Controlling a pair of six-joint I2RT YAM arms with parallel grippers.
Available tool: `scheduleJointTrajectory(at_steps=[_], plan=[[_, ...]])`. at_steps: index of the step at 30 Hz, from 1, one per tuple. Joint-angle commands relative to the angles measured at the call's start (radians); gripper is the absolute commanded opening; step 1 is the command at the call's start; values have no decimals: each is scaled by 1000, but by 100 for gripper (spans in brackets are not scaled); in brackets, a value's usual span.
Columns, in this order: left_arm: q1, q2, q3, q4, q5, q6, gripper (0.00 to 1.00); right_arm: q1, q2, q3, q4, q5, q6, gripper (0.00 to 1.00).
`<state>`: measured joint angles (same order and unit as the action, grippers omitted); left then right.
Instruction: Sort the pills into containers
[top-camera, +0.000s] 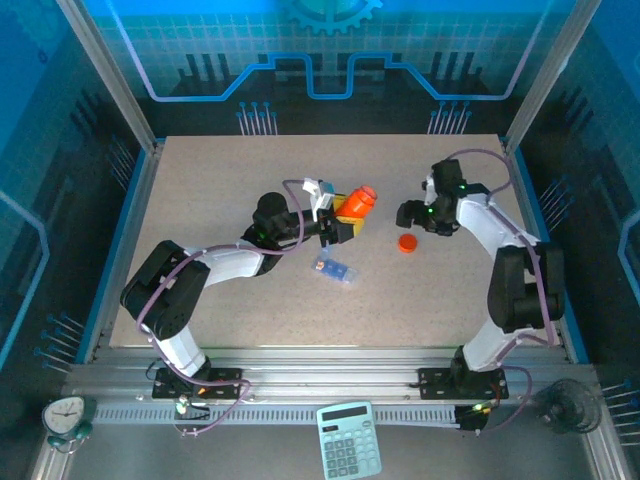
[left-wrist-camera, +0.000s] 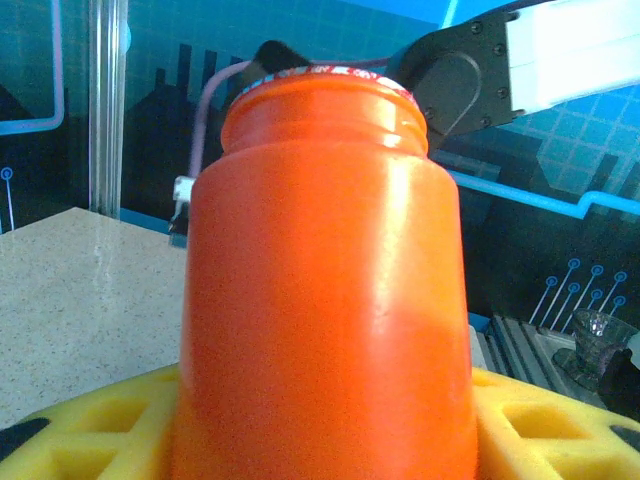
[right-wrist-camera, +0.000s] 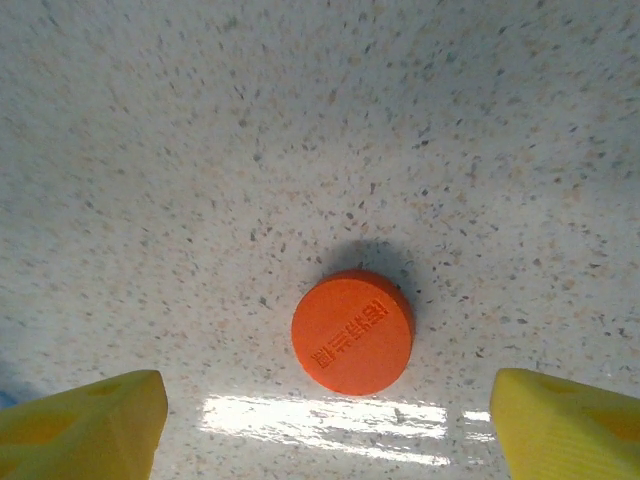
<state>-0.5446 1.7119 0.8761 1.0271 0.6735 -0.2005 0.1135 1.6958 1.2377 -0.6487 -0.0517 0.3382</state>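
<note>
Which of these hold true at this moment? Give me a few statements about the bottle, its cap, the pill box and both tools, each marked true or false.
1. The left tool grips the orange bottle. True.
2. The bottle has its cap on. False: its neck is bare, and the orange cap lies flat on the table.
3. The right tool is clamped on the cap. False: its yellow fingers stand wide apart above the table, clear of the cap on both sides.
4. The pill box lies on the table near the left arm, with neither tool on it. True.
</note>
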Motion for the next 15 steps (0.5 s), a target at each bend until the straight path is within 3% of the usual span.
scheduleJointTrajectory(at_steps=[1,15], plan=[[12,-35,-11,18,27,31,16,40,70,63,-77,76,-41,86],[21,-23,-25,39,29,20,16,79,205,84,-76,122,-57,84]])
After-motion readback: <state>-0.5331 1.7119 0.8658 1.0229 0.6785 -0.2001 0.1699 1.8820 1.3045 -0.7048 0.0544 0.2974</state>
